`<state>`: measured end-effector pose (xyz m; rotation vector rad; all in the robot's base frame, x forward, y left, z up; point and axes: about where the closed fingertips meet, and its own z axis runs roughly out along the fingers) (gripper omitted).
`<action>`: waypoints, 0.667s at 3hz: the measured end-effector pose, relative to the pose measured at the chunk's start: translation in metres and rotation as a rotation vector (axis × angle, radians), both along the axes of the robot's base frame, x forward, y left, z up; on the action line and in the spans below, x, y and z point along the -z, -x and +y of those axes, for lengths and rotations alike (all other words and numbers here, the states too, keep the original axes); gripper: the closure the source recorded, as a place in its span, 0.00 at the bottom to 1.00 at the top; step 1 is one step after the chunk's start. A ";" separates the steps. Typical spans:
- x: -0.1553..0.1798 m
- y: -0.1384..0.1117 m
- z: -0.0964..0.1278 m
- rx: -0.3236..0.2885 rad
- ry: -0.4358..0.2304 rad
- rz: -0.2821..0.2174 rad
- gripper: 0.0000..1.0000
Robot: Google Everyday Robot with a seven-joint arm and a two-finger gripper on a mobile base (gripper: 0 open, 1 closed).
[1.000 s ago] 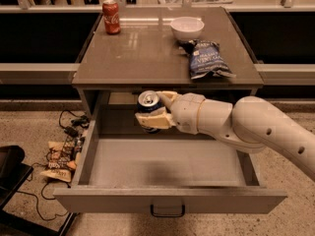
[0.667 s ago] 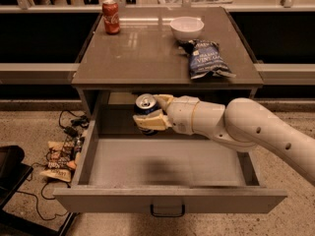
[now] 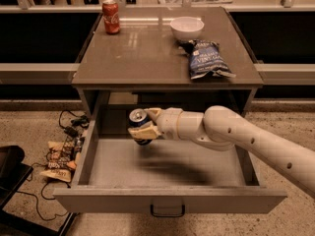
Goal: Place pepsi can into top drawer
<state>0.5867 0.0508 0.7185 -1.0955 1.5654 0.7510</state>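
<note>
Since the earlier frames the can (image 3: pixel 139 128) sits lower and a little further left: it was level with the dark gap under the worktop (image 3: pixel 138 58) and now hangs down inside the open drawer (image 3: pixel 123 199), above the back-left part of its floor. The tool (image 3: pixel 141 124) has come down and left with it. The drawer is pulled out as far as before, and the things on the worktop have not moved.

The arm (image 3: pixel 256 144) enters from the lower right edge and runs up and left over the drawer's right side. Its wrist lies nearly level and points left. The tool pinches the can between its two pale fingers (image 3: pixel 151 114), one behind the silver top and one lower on the blue body. The can tilts slightly, top toward the camera, and whether it touches the drawer floor cannot be told.

On the worktop stand a red can (image 3: pixel 111 16) at the back left, a white bowl (image 3: pixel 187 27) at the back right and a blue chip bag (image 3: pixel 209 59) just in front of the bowl. Cables (image 3: pixel 69 124) and snack packets (image 3: pixel 59 159) lie on the floor left of the drawer.
</note>
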 end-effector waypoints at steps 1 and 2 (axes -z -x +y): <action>0.026 -0.003 0.013 -0.046 -0.006 0.006 1.00; 0.057 0.003 0.023 -0.072 -0.015 0.062 0.81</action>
